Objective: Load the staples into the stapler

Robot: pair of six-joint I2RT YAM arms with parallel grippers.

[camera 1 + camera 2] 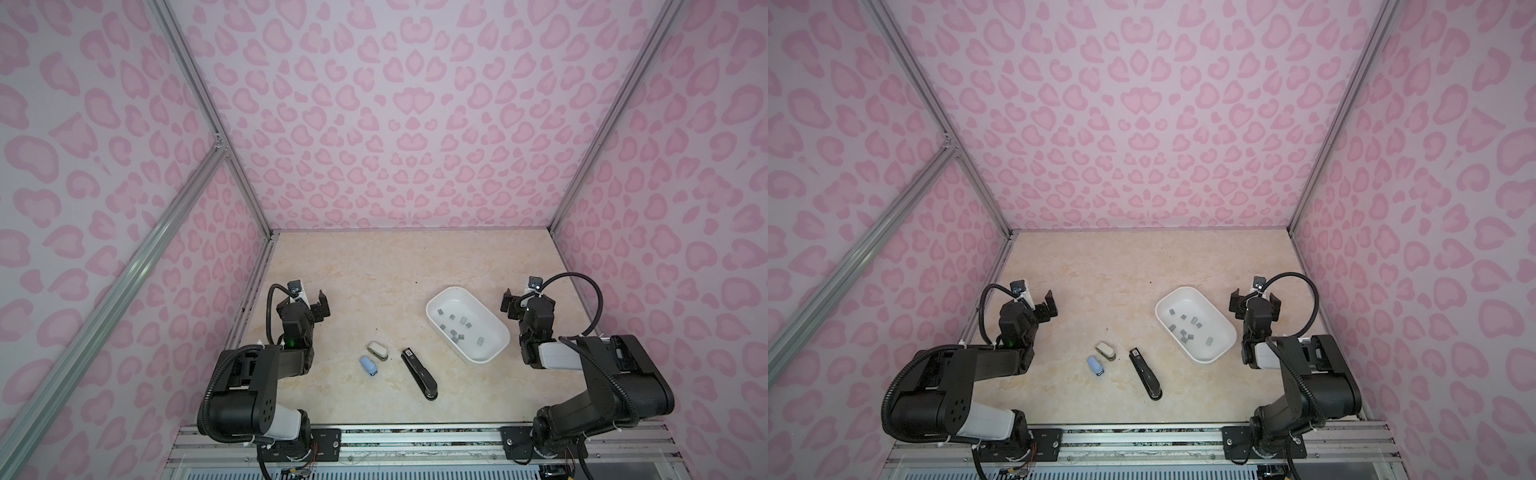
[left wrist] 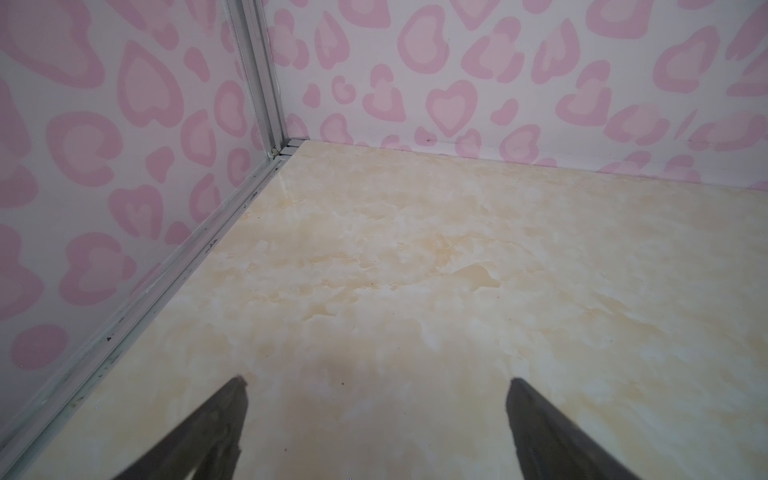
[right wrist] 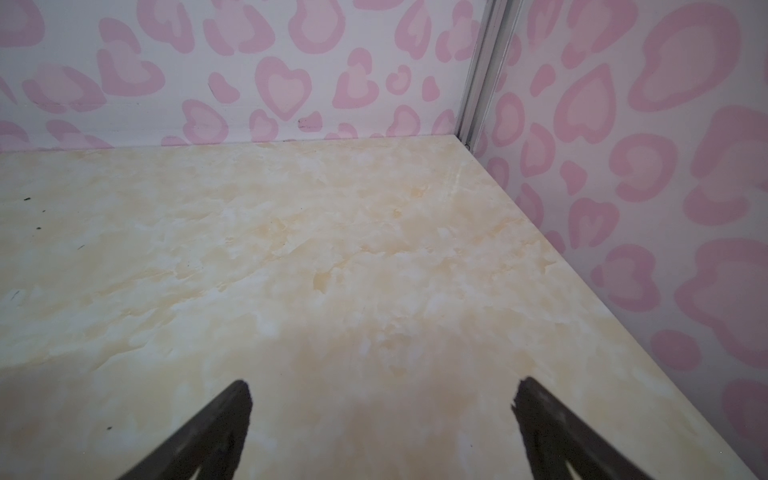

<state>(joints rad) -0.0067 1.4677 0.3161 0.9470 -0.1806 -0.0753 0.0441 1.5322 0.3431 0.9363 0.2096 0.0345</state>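
So the left gripper point(image 2: 376, 385) is spread wide near the table's point(image 1: 374, 270) left edge, holding nothing. Toward the front edge sit a blue stapler point(image 1: 368, 367), a beige stapler point(image 1: 377, 350) and a black stapler point(image 1: 419, 374), all too small to tell if any is open. The staples point(image 1: 457, 330) sit in the white tray point(image 1: 490, 353) right of the table's centre. The right gripper point(image 3: 382, 386) is spread too, holding nothing.

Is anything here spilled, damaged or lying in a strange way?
Nothing stands out. The staples lie scattered at random angles, but all inside the white tray; none are visibly on the table. The tray sits askew to the table edge.
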